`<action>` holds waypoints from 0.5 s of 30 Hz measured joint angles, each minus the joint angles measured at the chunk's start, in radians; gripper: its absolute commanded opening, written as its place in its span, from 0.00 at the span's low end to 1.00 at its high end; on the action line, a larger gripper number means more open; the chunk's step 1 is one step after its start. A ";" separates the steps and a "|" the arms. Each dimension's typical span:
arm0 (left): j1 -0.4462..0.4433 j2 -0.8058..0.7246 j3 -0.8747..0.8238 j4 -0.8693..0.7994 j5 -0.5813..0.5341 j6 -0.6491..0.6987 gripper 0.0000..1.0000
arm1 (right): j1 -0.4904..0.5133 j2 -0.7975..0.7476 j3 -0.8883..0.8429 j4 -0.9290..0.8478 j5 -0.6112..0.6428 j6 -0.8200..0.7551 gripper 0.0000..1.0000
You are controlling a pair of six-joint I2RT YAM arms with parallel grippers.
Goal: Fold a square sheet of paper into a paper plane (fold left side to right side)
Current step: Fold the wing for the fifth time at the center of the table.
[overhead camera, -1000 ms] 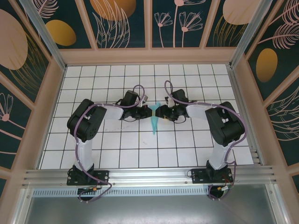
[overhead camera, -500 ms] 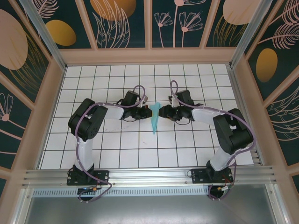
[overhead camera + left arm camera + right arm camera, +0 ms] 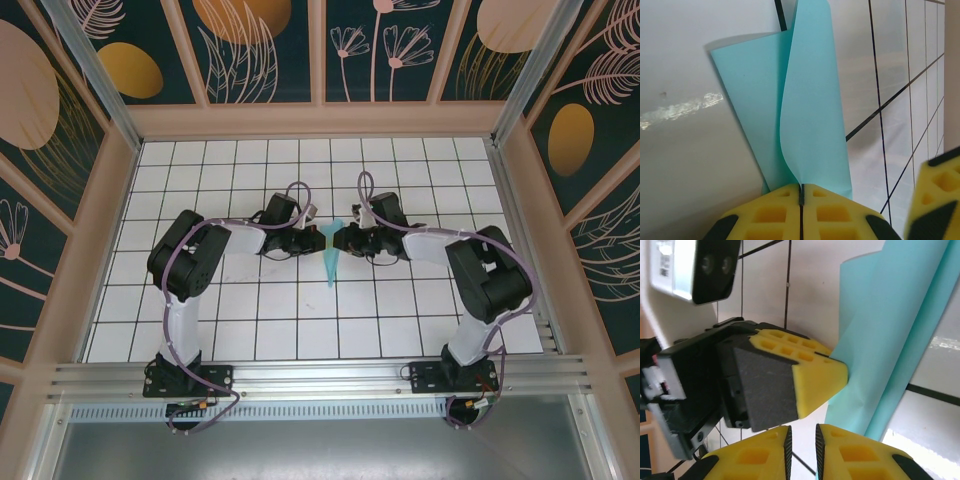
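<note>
Sheet of paper (image 3: pixel 810 100) already folded narrow and pointed, layers gaping. My left jaws pinch it partway along; right jaws nearly together, nothing visible between. Final creasing remains, I judge.

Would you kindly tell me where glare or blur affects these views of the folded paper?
Top external: even light and sharp, but the light-turquoise folded paper is tiny. Left wrist: a white glare streak smears the glossy white gridded table left of the paper, which is crisp. Right wrist: glare patches brighten the table at lower right, and the close paper looks slightly soft.
</note>
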 measured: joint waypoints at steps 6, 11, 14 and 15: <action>0.000 0.001 0.003 -0.006 0.001 0.003 0.07 | 0.004 0.060 0.032 0.001 0.008 0.003 0.22; 0.000 0.002 0.005 -0.009 -0.002 0.007 0.05 | 0.004 0.095 0.048 -0.002 0.019 0.003 0.22; 0.000 0.002 0.005 -0.010 -0.005 0.007 0.03 | 0.004 0.107 0.052 -0.006 0.024 0.002 0.22; 0.000 0.002 0.005 -0.010 -0.007 0.007 0.03 | 0.004 0.111 0.053 -0.010 0.027 0.002 0.22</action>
